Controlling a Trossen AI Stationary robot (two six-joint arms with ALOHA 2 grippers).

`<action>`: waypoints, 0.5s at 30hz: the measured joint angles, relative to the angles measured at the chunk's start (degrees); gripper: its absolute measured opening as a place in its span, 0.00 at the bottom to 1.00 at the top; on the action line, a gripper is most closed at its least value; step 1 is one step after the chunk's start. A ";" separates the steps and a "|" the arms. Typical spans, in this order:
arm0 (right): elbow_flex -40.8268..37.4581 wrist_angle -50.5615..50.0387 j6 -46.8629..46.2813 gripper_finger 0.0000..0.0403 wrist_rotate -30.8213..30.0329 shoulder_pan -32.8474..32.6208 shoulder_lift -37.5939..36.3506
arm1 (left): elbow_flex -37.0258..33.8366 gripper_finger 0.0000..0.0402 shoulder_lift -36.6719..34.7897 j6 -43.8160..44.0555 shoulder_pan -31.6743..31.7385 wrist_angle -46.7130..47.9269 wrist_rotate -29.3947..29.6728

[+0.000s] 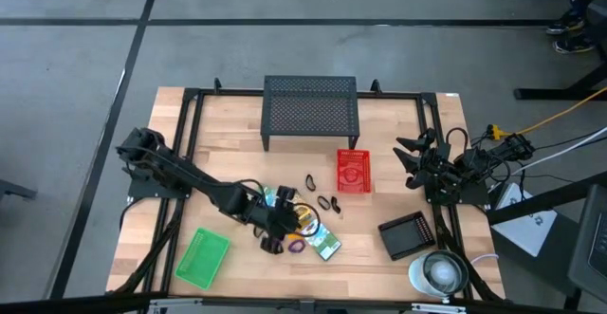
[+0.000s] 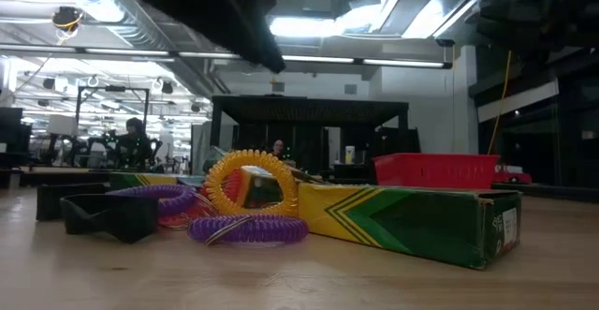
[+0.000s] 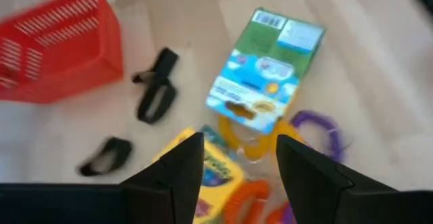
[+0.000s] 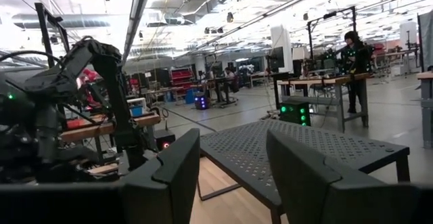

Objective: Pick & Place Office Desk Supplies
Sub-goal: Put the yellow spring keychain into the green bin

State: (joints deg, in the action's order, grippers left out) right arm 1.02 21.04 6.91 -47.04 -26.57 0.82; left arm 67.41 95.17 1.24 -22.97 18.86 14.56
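Pale wooden tabletop, seen from above, carries a black mesh stand at the back, one red slotted basket at centre, one green slotted basket at the front left and one black tray at the right, none visibly holding any supply, so the sorting appears barely begun. Left gripper hovers with jaws part open and empty over the front-centre pile: two printed packets showing, one green-and-blue and one yellow, three black clips, and yellow, purple and orange coil loops, though the exact loop count cannot be told. Right gripper waits parted and empty at the right edge.
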 joint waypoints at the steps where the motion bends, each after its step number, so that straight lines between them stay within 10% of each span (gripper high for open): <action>1: 0.00 0.23 0.38 0.43 -0.06 0.00 0.02 | 0.10 0.46 0.18 1.46 -0.02 -0.83 -0.16; 15: 0.02 3.48 3.38 0.43 0.55 -0.04 0.01 | 0.00 0.46 8.56 10.20 -2.46 -5.97 0.12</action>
State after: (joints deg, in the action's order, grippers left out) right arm 1.04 24.52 10.29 -46.49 -26.61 0.83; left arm 67.41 103.73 11.45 -25.43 12.89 14.68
